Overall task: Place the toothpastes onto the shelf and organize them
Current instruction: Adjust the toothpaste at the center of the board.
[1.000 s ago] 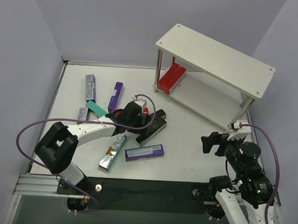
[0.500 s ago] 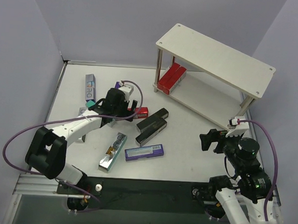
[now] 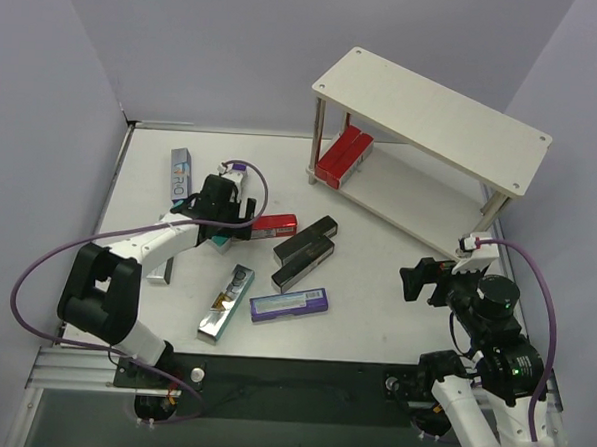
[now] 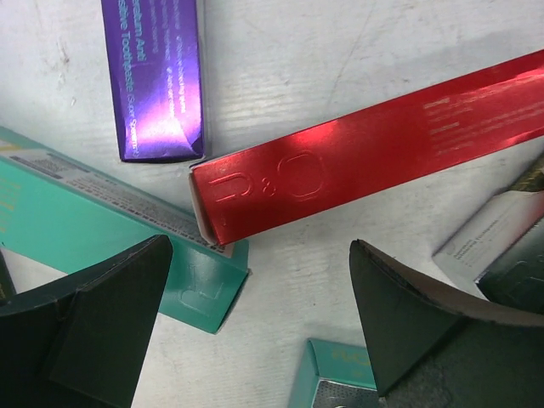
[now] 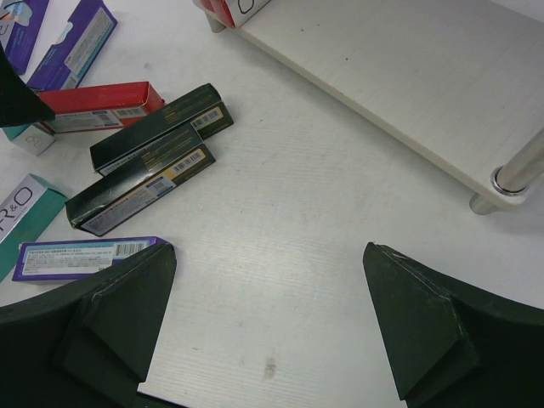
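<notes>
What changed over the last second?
The left gripper, open and empty, swung left off the two black cartons to hover over the end of the shiny red carton. Nothing gripped or released. The open right gripper and beige two-tier shelf stayed put. No carton visibly shifted.

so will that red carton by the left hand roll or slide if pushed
Flat-sided, the red carton lies on its face, so it should slide, not roll. Its glossy foil looks slippery; thin card, probably dents.

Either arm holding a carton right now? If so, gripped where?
Nothing is held. The left gripper is open over one end of the red carton, not closed on it. The right gripper is open too, with nothing between its fingers.
</notes>
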`<state>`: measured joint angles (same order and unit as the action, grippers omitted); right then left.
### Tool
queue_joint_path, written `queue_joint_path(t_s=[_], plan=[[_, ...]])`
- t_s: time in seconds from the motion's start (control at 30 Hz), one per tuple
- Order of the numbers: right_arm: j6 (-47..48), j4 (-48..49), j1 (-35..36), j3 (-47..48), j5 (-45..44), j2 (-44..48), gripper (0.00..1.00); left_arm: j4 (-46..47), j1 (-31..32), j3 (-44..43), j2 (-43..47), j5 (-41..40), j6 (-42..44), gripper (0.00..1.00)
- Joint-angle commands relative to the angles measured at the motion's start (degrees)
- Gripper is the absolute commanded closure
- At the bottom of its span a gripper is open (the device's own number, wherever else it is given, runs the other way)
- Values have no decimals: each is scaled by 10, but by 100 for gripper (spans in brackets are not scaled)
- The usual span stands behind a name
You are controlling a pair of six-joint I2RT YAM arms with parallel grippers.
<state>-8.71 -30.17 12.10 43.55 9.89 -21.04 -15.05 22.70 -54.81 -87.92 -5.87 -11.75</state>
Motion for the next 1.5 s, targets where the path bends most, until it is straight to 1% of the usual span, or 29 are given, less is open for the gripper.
queue_joint_path(t_s=[0.0,0.17,0.2,0.27,0.57,0.63,0.67,0.8,0.9,0.93,1.0,1.03,1.1,1.13,1.23,1.33,1.47], plan=[[9,27,4,12,-1,-13,0,-21,-6,-33,-18,-14,-22,3],[8,29,4,11,2,-18,0,-4,-4,-38,-33,27,-42,3],[7,32,4,10,3,-19,0,4,-2,-38,-35,46,-46,3],[8,32,5,10,3,-20,0,12,8,-40,-38,57,-55,3],[8,34,4,12,5,-22,0,15,29,-67,-40,49,-64,3],[7,33,4,12,4,-21,0,12,38,-76,-40,37,-64,3],[7,34,4,12,4,-21,0,-1,42,-81,-42,13,-63,3],[9,34,4,10,0,-18,0,-23,74,-122,-57,-33,-39,3],[9,33,4,10,-1,-16,0,-73,96,-151,-81,-91,-41,3],[11,32,4,11,-1,-16,0,-89,98,-164,-88,-109,-70,3],[11,32,4,12,-5,-14,0,-112,104,-160,-86,-144,-108,3],[11,32,4,11,-7,-13,0,-118,105,-149,-75,-158,-168,3],[12,31,4,10,-9,-11,0,-137,105,-138,-63,-191,-235,3],[11,30,4,10,-9,-10,0,-143,105,-128,-51,-200,-297,3],[11,31,3,8,-11,-13,0,-163,110,-119,-38,-236,-391,3],[12,31,4,9,-11,-16,0,-176,112,-116,-45,-255,-452,3],[17,30,4,9,-14,-15,0,-179,112,-133,-79,-254,-492,3]])
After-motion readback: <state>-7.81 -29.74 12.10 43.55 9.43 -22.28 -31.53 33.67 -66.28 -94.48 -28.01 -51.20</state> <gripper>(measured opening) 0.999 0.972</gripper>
